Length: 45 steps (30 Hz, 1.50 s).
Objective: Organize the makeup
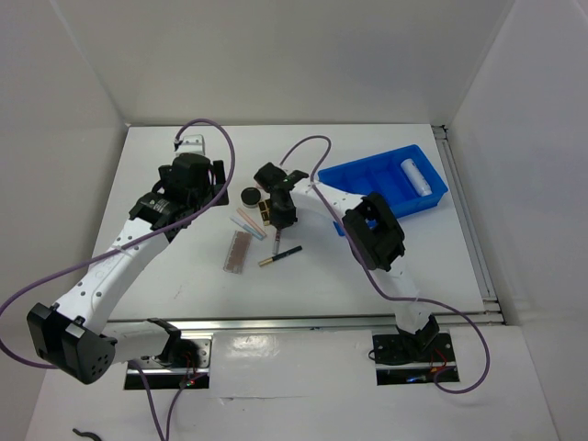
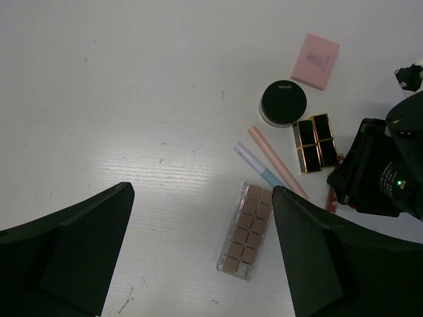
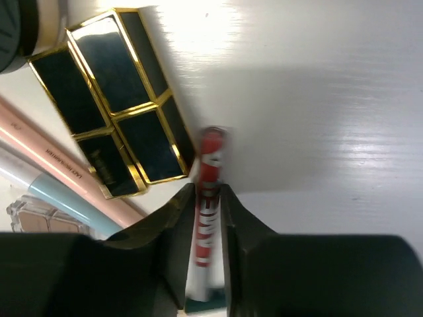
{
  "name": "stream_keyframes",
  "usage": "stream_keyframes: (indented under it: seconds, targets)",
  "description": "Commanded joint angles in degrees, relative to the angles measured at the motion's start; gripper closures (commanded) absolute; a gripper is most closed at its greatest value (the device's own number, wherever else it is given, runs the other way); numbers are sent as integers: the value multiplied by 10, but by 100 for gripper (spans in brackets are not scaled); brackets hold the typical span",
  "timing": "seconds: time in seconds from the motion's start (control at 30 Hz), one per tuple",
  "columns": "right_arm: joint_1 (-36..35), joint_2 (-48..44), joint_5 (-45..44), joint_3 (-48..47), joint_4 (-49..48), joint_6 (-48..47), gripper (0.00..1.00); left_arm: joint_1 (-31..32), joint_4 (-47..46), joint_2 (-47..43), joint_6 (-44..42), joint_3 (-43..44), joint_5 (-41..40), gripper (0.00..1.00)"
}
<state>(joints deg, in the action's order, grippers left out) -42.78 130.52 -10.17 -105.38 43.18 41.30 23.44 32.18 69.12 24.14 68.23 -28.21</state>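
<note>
Nearest the arms, the brownish-pink palette (image 1: pixel 239 250) lies flat on the table (image 1: pixel 303 285). A black pencil (image 1: pixel 280 256) with a gold end is just to its right, and the two don't touch.

A bit farther out, the pink pencil (image 2: pixel 274 158) and the pale blue pencil (image 2: pixel 254 162) lie side by side. Just right of those is the black-and-gold palette (image 3: pixel 112 99).

That's where the right claw (image 3: pixel 206 198) is. Its jaws are at a narrow slot, pinched on a red pencil (image 3: pixel 209 165) with white lettering, one finger on each side. It's right by the palette's right edge. Can't tell if the pencil touches the palette, since the tip's blurry.

The left claw (image 2: pixel 201 191) sits left of the whole pile, spread really wide. There's nothing between its fingers but bare table, and it's touching none of the makeup.

Just past the black-and-gold palette is the round black compact (image 2: pixel 283 102), and beyond that the pink square pad (image 2: pixel 316 61), both on the table. Way off to the far right, the blue tray (image 1: pixel 363 179) has a white tube (image 1: pixel 416 175) lying in its right-end compartment.
</note>
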Motion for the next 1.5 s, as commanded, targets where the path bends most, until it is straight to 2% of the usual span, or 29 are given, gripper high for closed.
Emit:
stream_keyframes:
  seconds: [0.0, 0.2, 0.3, 0.33, 0.53, 0.57, 0.63, 0.67, 0.8, 0.83, 0.9, 0.97, 1.03, 1.1, 1.2, 1.3, 1.4, 1.47]
  targets:
    - [-4, -14, -33, 17, 25, 26, 72, -2, -8, -13, -8, 0, 3, 0]
    - [14, -2, -27, -15, 24, 26, 75, -2, -8, -13, -8, -5, 13, 0]
    - [28, -2, -22, -22, 15, 26, 80, -2, -13, -13, -8, -6, 13, 0]
    - [28, -2, -22, -22, 15, 26, 84, -2, -13, -13, -14, -6, 19, 0]
    - [39, -23, -22, -21, -6, -10, 87, -2, -13, -13, -14, -6, 32, 0]
    - [39, -31, -22, -21, -12, -38, 66, -2, -8, -13, -14, -6, 40, 0]
    - [39, -39, -41, -23, 55, -46, 14, -2, -1, -13, -19, -6, 49, 0]
    - [34, -51, -73, -6, 76, -40, 0, -2, -1, -13, -19, 0, 49, 0]
    - [-7, -189, -78, 174, 81, 26, 0, -2, -1, -18, -24, -7, 49, 0]
    - [-14, -245, -73, 233, 81, 76, 0, -2, -1, -18, -24, -7, 55, 0]
    - [-44, -306, -73, 290, 114, 126, 0, -2, -1, -18, -24, -13, 61, 0]
    - [-66, -331, -85, 308, 151, 205, 0, -2, -1, -18, -19, -13, 68, 0]
    - [-96, -358, -85, 328, 204, 247, 5, -2, -1, -18, -19, -13, 68, 0]
    - [-113, -375, -61, 349, 216, 278, 10, -2, -1, -18, -19, -13, 74, 0]
    - [-121, -412, 4, 423, 172, 305, 10, -2, -6, -24, -19, -18, 79, 0]
    - [-110, -434, 33, 487, 115, 311, 10, -2, -6, -29, -19, -23, 79, 0]
    - [-93, -434, 52, 521, 77, 306, 14, -2, 0, -35, -19, -28, 79, 0]
    - [-79, -423, 60, 547, 40, 299, 22, 3, 0, -45, -24, -28, 79, 0]
